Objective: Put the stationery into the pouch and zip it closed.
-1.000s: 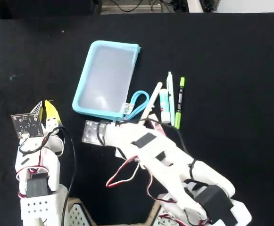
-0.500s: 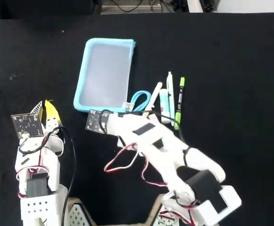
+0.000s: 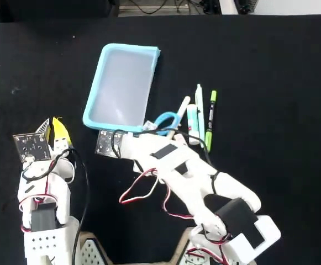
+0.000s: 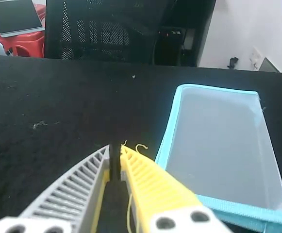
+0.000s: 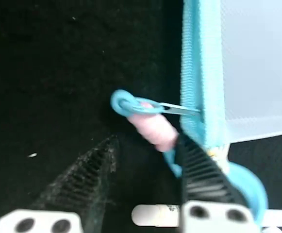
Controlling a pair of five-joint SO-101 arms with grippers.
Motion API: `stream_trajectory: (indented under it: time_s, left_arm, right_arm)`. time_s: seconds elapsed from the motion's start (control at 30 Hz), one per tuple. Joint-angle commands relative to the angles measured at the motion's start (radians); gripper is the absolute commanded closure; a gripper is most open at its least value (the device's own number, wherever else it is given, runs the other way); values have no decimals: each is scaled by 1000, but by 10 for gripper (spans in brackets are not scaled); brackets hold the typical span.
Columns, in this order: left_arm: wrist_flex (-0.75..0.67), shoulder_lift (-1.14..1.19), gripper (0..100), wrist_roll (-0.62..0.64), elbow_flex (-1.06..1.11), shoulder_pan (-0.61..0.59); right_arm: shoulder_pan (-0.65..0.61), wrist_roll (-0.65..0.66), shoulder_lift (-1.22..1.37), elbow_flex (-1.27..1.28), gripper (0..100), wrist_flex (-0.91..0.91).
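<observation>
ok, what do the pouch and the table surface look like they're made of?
pouch: frosted translucent plastic panel, semi-matte; cyan edging looks like woven fabric, ribbed weave visible.
table surface: probably black cloth or felt, matte, no reflections, pale lint specks on it.

Translucent pouch point(image 3: 121, 85) with light-blue border, flat and slightly tilted. Just beside its near corner, its blue strap loop. Next to these, close together and roughly parallel: white pen point(image 3: 179, 114), pale teal tube point(image 3: 193, 122), white marker point(image 3: 200, 102), green highlighter point(image 3: 210, 118)
</observation>
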Motion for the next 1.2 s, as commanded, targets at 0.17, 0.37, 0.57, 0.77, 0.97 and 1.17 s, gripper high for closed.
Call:
stream_trajectory:
  time_s: [0.17, 0.37, 0.57, 0.77, 0.97, 1.17]
  left_arm:
    - [-2, -2, 945, -2, -1, -13]
    - [-2, -2, 945, -2, -1, -13]
    - [-2, -2, 945, -2, -1, -13]
    - [-2, -2, 945, -2, -1, -12]
    - [-2, -2, 945, -2, -1, -12]
    - [-2, -2, 945, -2, -1, -13]
  right_arm:
    - [-17, -94, -170, -51, 987, 213]
    - [-20, -222, -337, -102, 987, 505]
    - [-21, -287, -266, -104, 894, 453]
    - [-61, -313, -99, -166, 785, 345]
    - [-77, -319, 81, -286, 800, 276]
    - [-80, -313, 168, -292, 822, 206]
